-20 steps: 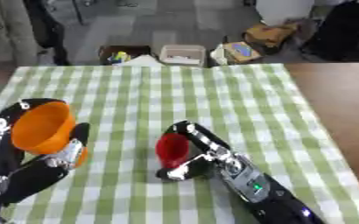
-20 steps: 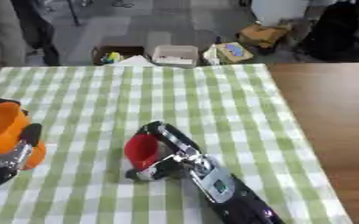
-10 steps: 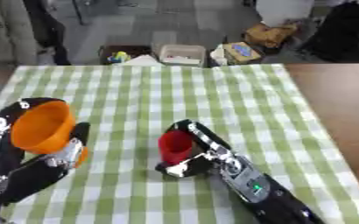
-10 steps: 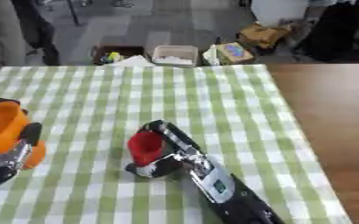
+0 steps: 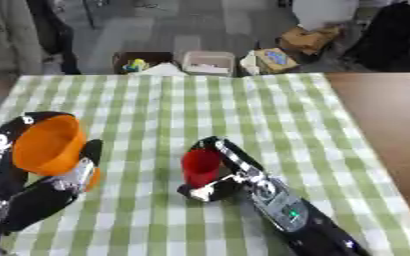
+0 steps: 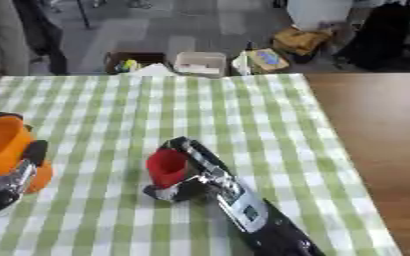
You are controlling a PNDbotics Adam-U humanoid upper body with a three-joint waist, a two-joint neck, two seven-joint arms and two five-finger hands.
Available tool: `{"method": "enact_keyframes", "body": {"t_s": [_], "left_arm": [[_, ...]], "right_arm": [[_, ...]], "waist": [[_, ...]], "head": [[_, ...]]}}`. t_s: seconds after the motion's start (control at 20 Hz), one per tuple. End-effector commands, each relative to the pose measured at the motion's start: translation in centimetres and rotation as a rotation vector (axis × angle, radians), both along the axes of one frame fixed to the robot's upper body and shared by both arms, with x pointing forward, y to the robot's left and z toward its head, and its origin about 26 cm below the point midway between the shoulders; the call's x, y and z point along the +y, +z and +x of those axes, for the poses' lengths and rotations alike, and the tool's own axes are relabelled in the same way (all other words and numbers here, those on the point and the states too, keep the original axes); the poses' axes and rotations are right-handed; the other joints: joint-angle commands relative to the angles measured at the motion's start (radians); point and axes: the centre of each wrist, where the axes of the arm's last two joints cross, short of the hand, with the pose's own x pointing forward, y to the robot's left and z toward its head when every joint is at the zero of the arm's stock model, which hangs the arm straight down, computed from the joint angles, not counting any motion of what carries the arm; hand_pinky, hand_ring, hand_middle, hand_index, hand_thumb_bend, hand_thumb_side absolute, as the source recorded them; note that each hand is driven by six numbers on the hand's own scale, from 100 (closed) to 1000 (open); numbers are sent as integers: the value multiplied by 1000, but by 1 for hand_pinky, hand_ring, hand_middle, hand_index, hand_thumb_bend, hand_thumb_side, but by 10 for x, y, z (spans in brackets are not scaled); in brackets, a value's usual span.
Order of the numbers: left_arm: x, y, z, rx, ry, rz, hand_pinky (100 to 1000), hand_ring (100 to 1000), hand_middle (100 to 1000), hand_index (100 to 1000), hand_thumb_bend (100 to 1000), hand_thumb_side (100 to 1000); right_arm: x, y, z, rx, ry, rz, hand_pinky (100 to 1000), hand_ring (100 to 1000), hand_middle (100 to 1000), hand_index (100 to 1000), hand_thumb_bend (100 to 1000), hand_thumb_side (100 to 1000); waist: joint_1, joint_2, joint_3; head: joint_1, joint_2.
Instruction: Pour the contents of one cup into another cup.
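red cup (image 5: 200, 166) sits about centre of the green-check cloth (image 5: 270, 115), upright or close to it, right hand (image 5: 229, 172) wrapped round it, fingers on the 12 o'clock side and thumb curled under at 6. orange cup (image 5: 47, 145) is at 9 o'clock from it, well apart, held up off the cloth in the left hand (image 5: 64, 175), fingers closed round its body, mouth tipped toward 10–11 o'clock. can't see what's in either cup

risks as I read them:
- orange cup is already tilted while well apart from the red one; if it's the full one, contents land on the cloth short of target
- red cup mouth is small next to orange; pouring orange→red likely overshoots the rim
- thumb low on the red cup, so a lift could rock it out of the grip
- bringing the cups together, the two hands could collide around 9 o'clock of the red cup and knock it

clutter at 12 o'clock off the table is out of play
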Motion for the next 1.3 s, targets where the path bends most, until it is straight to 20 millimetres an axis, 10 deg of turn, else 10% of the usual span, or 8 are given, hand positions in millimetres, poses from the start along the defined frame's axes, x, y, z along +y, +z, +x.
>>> {"method": "enact_keyframes", "body": {"t_s": [0.05,1.3], "left_arm": [[4,11,-2,-34,-3,23,100,684,405,617,100,102],[0,25,-3,-60,-136,320,100,701,405,616,100,100]], "right_arm": [[-1,20,2,-47,-2,8,301,248,234,397,191,100],[23,64,-17,-130,378,-232,257,284,284,452,180,100]], "waist": [[-2,-22,-1],[-17,-60,-14]], "head": [[1,-12],[-10,-18]]}}
